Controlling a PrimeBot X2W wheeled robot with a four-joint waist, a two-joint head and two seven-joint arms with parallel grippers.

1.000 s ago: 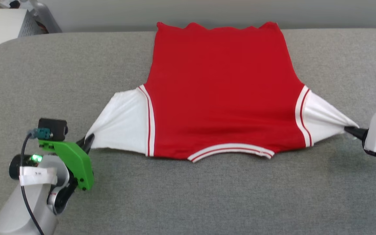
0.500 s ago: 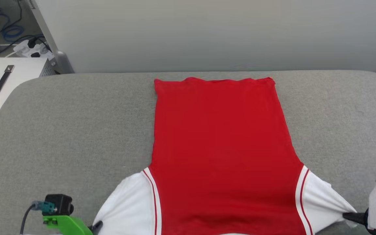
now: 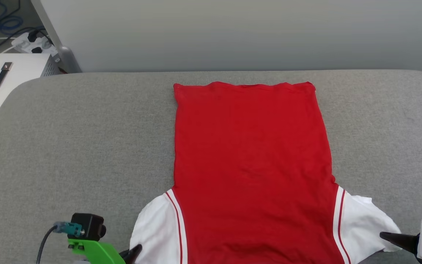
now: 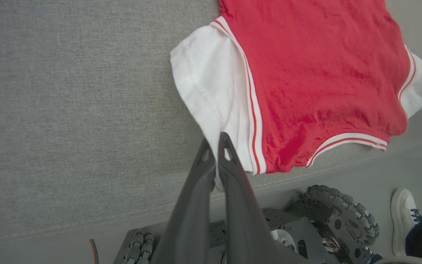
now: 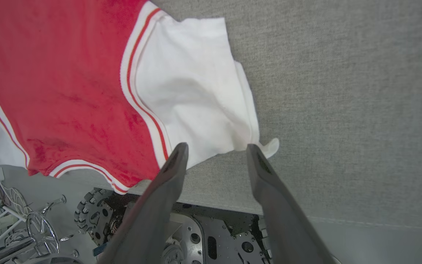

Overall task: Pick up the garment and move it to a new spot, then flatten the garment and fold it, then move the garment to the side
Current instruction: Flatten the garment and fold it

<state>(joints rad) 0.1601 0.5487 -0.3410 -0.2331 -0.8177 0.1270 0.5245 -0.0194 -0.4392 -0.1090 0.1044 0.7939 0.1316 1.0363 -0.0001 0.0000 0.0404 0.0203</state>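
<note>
The garment (image 3: 251, 165) lies flat on the grey table, plain red side up, hem far from me and collar trim at the near edge. Its white sleeves spread to both sides. My left gripper (image 3: 134, 252) is shut on the edge of the left white sleeve (image 4: 211, 84); in the left wrist view white cloth shows pinched between the gripper's (image 4: 216, 141) closed fingers. My right gripper (image 5: 216, 148) stands open at the tip of the right sleeve (image 5: 189, 91), which lies slack on the table with nothing of it between the fingers. In the head view the right gripper (image 3: 390, 237) sits at the sleeve's outer corner.
The grey padded table (image 3: 68, 146) runs wide on both sides of the shirt. A white box with a black handle (image 3: 2, 80) stands off its far left corner, with cables behind it. Below the near edge are my wheeled base (image 4: 343, 216) and a person's shoe (image 4: 403, 216).
The right gripper has opened and let go of the right sleeve, which has gone slack. The head camera has tilted up, so the shirt sits lower in the picture.
</note>
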